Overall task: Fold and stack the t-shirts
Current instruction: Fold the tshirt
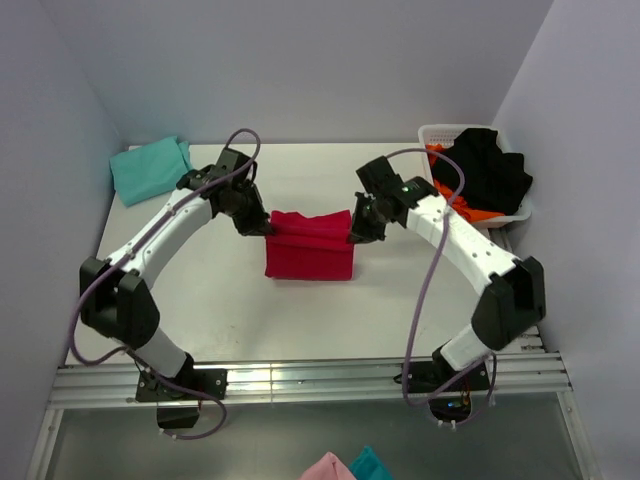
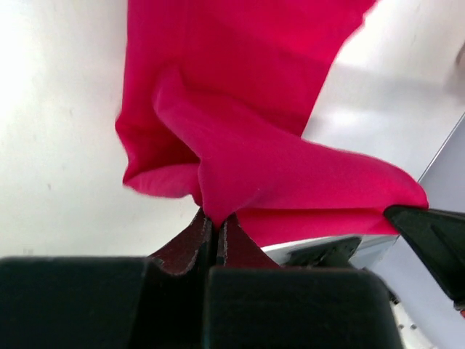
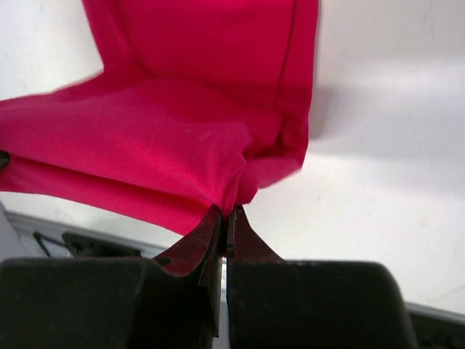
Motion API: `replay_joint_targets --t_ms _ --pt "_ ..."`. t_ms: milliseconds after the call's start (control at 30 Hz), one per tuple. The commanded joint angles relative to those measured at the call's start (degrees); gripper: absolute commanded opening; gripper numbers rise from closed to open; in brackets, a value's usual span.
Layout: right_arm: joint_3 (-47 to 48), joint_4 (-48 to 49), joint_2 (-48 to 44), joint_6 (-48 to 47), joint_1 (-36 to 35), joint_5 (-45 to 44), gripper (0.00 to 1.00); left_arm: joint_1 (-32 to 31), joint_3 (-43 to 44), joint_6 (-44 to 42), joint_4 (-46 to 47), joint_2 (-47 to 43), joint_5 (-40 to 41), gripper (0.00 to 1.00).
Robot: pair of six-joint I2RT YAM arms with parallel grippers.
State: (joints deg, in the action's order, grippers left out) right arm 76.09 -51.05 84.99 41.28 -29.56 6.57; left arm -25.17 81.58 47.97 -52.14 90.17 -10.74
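Observation:
The crimson-red t-shirt (image 1: 309,246) hangs folded in the middle of the table, held up by its two top corners. My left gripper (image 1: 266,226) is shut on its left top corner, seen pinched in the left wrist view (image 2: 216,216). My right gripper (image 1: 353,236) is shut on its right top corner, seen in the right wrist view (image 3: 227,211). The red cloth drapes away from both pairs of fingers (image 2: 240,145) (image 3: 167,145). The teal t-shirt (image 1: 150,167) lies folded at the far left corner of the table.
A white basket (image 1: 438,134) at the far right holds black (image 1: 490,170) and orange (image 1: 478,213) clothes. Pink and teal cloth (image 1: 348,467) lies below the table's front rail. Walls close in the left, back and right.

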Motion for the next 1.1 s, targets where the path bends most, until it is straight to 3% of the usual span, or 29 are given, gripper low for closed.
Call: replay_joint_targets --t_ms 0,67,100,133,167,200,233,300,400,567,767,933,1067 --pt "7.02 -5.03 8.22 -4.45 2.75 -6.48 0.00 5.03 4.72 -4.54 1.50 5.61 2.66 0.00" --pt "11.42 -5.29 13.51 -5.24 3.80 -8.41 0.00 7.66 9.53 -5.77 2.91 12.87 0.99 0.07" --pt "17.10 -5.90 19.63 -5.42 5.20 -8.76 0.14 8.46 11.82 -7.34 4.05 15.88 0.38 0.46" --pt "20.46 -7.47 23.08 -5.68 5.82 -9.11 0.37 9.25 14.72 -8.06 3.89 19.22 0.11 0.92" --pt "28.94 -10.01 26.86 -5.42 6.44 -11.81 0.60 10.57 21.79 -9.54 3.19 25.78 0.19 0.99" --pt "33.55 -12.65 30.55 -5.16 7.58 -12.45 0.80 10.93 25.35 -9.90 2.58 28.54 0.63 0.99" --pt "38.03 -16.59 36.68 -4.72 8.02 -12.63 0.87 11.28 28.43 -10.17 1.87 30.83 0.64 0.99" --pt "47.02 -18.82 40.67 -4.10 8.81 -12.11 0.90 12.42 35.65 -9.91 0.91 34.80 0.02 0.99" --pt "46.45 -16.64 37.29 -3.57 9.00 -10.35 0.90 14.00 33.75 -9.56 2.91 31.75 0.10 0.99" --pt "27.23 -8.38 27.08 -4.10 9.79 -8.15 0.90 15.41 16.30 -12.45 8.43 19.82 1.43 0.99" --pt "6.91 -1.61 15.66 -4.45 10.14 -7.01 0.90 15.32 -11.91 -14.57 23.64 4.32 -8.84 0.99" --pt "1.34 -0.63 11.25 -4.36 10.23 -6.83 0.90 15.24 -26.18 -13.16 36.57 2.03 -14.56 0.99" --pt "0.46 -1.25 10.37 -4.63 10.23 -6.83 0.89 14.89 -29.02 -11.84 43.69 4.31 -16.85 0.99"
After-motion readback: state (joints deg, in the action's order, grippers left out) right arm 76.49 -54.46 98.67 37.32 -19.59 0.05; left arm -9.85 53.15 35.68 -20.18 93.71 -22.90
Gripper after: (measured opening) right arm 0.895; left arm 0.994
